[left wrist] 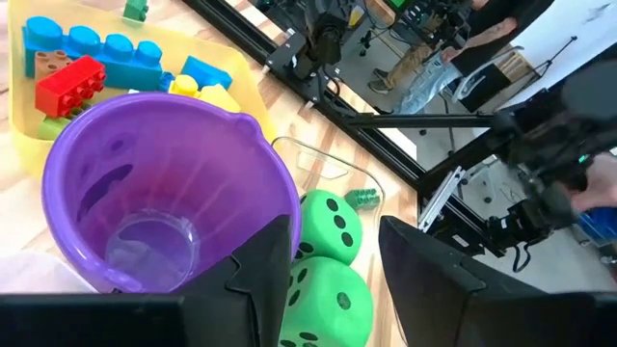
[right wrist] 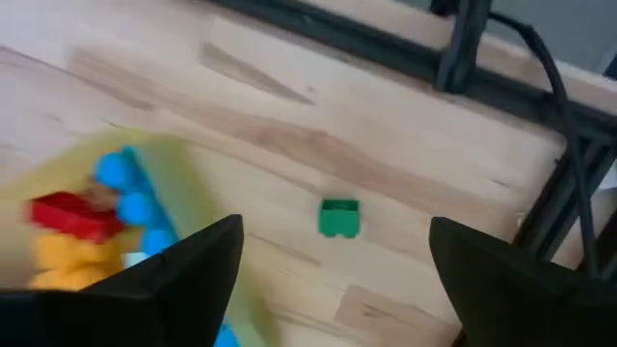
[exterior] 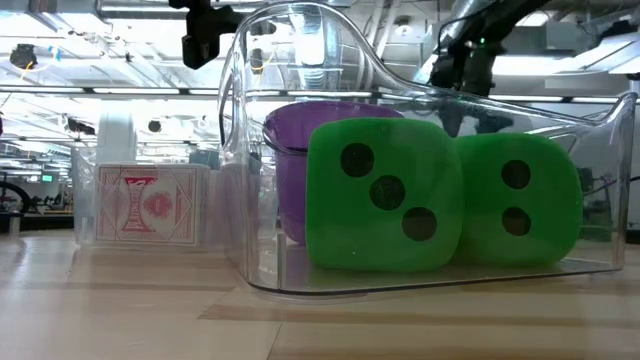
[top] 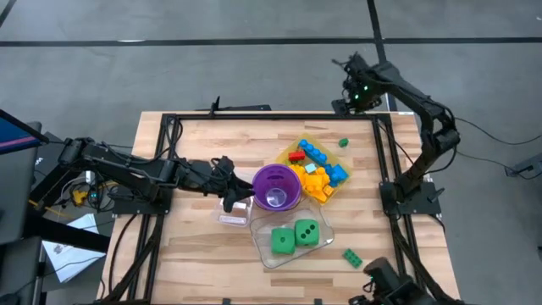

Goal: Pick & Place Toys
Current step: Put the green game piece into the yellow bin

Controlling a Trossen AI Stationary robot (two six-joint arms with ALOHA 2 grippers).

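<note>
Right wrist view: the right gripper (right wrist: 333, 280), fingers spread wide and empty, should descend squarely over the small green brick (right wrist: 338, 217) beside the yellow tray (right wrist: 183, 169).

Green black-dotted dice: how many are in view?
2. Both green black-dotted dice sit side by side in the clear plastic tub in front of the purple round cup: one on the left, one on the right. None seems hidden.

Pale wood table (top: 195, 246); glossy purple plastic cup (left wrist: 164, 193); matt green dice (exterior: 385, 195); clear tub (exterior: 250, 180).
</note>
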